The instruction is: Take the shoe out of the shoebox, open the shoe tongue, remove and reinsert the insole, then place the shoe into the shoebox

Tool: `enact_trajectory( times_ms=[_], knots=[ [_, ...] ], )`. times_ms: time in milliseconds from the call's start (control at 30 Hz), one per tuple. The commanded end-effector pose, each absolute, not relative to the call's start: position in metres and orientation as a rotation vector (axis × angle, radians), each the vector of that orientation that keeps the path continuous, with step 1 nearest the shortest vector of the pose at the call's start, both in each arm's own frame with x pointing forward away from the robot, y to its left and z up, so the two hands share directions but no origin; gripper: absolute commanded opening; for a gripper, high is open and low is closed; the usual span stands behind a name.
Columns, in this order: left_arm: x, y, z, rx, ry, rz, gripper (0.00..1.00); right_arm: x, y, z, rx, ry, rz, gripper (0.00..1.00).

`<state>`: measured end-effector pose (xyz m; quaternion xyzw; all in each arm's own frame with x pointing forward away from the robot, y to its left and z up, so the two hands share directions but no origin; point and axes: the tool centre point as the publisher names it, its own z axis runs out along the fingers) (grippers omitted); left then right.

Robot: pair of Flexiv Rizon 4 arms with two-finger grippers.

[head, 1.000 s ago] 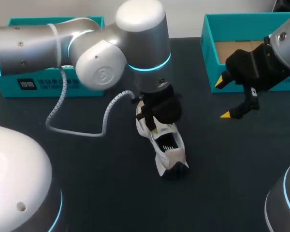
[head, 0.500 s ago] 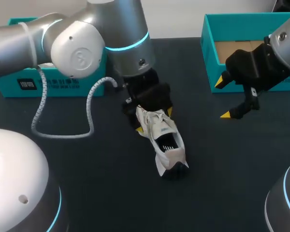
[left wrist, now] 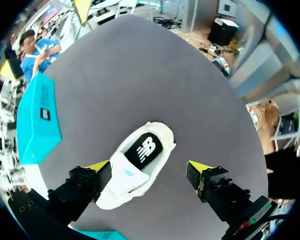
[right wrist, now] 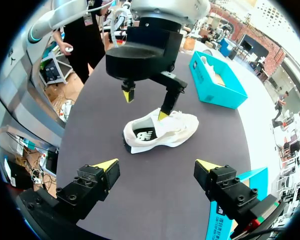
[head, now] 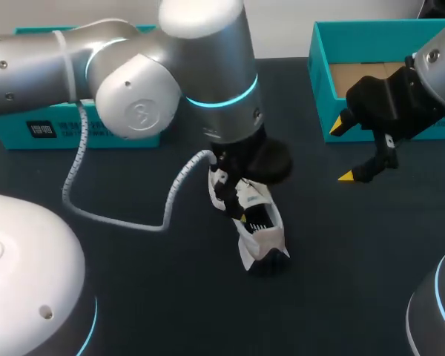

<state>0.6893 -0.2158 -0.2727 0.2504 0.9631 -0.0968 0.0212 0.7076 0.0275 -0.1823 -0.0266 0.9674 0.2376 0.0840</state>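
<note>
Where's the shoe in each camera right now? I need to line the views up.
Head view: the white shoe lies mid-table, partly under the left gripper.
Left wrist view: between that gripper's open fingers, close to one of them.
Right wrist view: ahead of the right gripper, apart from it, below the left gripper.
Shared landmark: the left gripper over the shoe shows in all three views.

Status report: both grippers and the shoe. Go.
Left gripper open over the shoe, one finger at its side. Right gripper open, hovering by the shoebox. Shoe out on the table, insole in. Left arm's cable hangs beside it.
</note>
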Motion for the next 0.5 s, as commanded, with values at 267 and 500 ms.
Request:
enact_trajectory(
  times_ms=[267, 500],
  knots=[
    [0.6854, -0.2177, -0.2723, -0.189, 3.010, -0.063, 1.00, 0.7086, 0.0288, -0.1837, -0.079, 2.888, 0.706, 1.00],
    [0.6771, -0.2165, -0.2738, -0.267, 3.060, -0.104, 1.00, 0.7086, 0.0288, -0.1837, -0.079, 2.888, 0.706, 1.00]
  ],
)
